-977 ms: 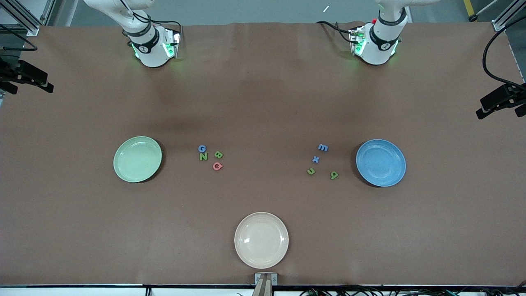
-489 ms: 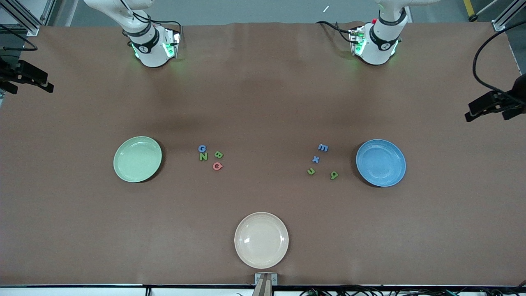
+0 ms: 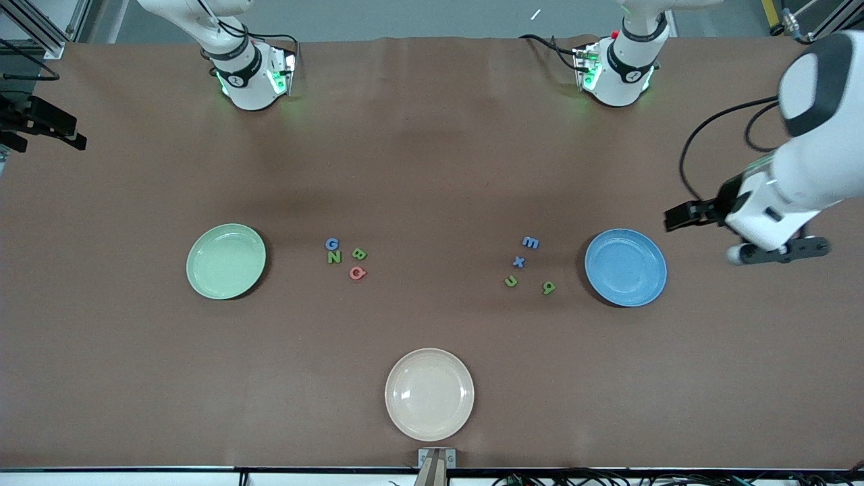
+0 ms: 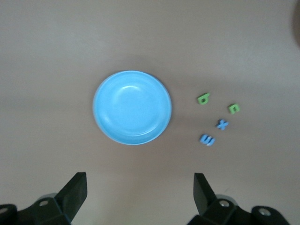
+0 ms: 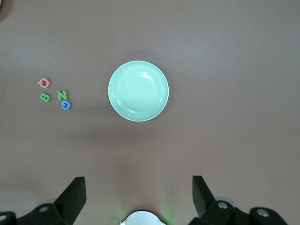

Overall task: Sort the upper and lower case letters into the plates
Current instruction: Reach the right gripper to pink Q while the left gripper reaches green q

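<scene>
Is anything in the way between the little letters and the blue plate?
Nothing visible. Only bare table lies between the four small letters and the blue plate beside them. The open left gripper hangs above, holding nothing.

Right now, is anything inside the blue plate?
No. The blue plate is bare inside in both views, and nothing covers it. The four small letters lie on the table beside it. What is under the plate cannot be seen.

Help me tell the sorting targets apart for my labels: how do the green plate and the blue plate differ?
Colour: the green plate is pale mint, the blue plate medium blue.
Place: the green plate lies toward the right arm's end of the table, the blue plate toward the left arm's end.
Neighbours: capital letters lie beside the green plate, small letters beside the blue plate.
Shared: both are round, shallow and hold nothing.
</scene>
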Controlling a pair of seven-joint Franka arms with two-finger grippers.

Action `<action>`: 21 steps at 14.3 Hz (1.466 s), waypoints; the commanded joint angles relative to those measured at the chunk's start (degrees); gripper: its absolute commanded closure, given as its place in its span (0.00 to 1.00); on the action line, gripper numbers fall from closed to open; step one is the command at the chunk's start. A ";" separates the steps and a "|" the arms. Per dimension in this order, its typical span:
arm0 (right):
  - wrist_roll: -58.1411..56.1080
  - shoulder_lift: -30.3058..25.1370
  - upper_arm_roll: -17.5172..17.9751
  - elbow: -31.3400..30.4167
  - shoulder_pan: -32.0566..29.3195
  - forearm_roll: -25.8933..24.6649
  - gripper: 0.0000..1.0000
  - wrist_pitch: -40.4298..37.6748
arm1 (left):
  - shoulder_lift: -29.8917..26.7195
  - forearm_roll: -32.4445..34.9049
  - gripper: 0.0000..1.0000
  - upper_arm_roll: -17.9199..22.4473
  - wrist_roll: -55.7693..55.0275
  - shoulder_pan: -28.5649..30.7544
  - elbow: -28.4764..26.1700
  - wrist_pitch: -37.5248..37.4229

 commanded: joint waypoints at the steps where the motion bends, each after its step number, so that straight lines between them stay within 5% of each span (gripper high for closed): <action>1: -0.04 0.50 -0.05 1.27 0.28 0.09 0.00 -0.39 | 4.28 -0.30 0.00 -1.38 -8.26 -2.68 0.15 4.04; 7: -0.05 9.10 -0.22 2.41 -0.52 0.00 0.00 2.33 | 15.00 -0.04 0.00 -1.29 -19.35 -7.79 0.15 17.48; 13: 1.09 14.66 -0.22 3.12 -0.08 -2.47 0.00 4.97 | 20.99 9.01 0.00 -1.38 -27.80 -8.76 -3.62 27.15; 17: 17.59 18.43 -0.05 1.45 2.81 4.73 0.00 9.17 | 23.71 9.01 0.00 -1.38 -31.31 -9.29 -6.09 35.16; 21: 25.33 21.69 -0.05 -1.08 8.78 5.01 0.00 16.55 | 26.70 9.10 0.00 -1.29 -33.69 -11.57 -6.18 38.33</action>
